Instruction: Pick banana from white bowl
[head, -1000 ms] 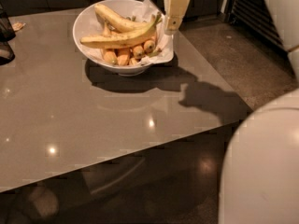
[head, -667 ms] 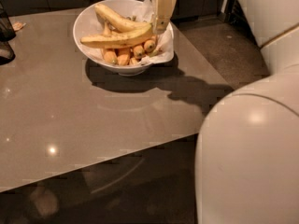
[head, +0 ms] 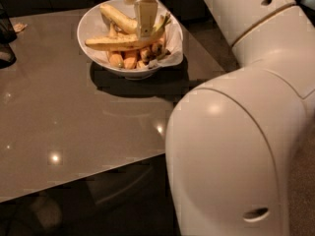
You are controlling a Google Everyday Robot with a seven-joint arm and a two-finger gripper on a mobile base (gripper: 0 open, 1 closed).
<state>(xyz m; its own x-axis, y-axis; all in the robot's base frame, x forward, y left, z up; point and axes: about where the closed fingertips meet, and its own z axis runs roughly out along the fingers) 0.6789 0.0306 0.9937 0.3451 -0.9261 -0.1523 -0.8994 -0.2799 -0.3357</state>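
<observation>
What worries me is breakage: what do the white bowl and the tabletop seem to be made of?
The white bowl: probably glazed ceramic, smooth, glossy white wall; hard plastic is possible. The lining: thin crumpled white paper, it seems. The table: polished grey-brown top, stone or glass-like, showing sharp light glints. The gripper reaches down to the bananas in the bowl.

A glossy grey-brown table (head: 74,122) carries bright specks of reflected light; a dark object (head: 6,43) sits at its left edge, cut off by the frame; a small pale scrap (head: 19,27) lies near it; orange-brown pieces (head: 129,59) are heaped just below the gripper (head: 145,27); dark floor (head: 98,210) shows in front.
</observation>
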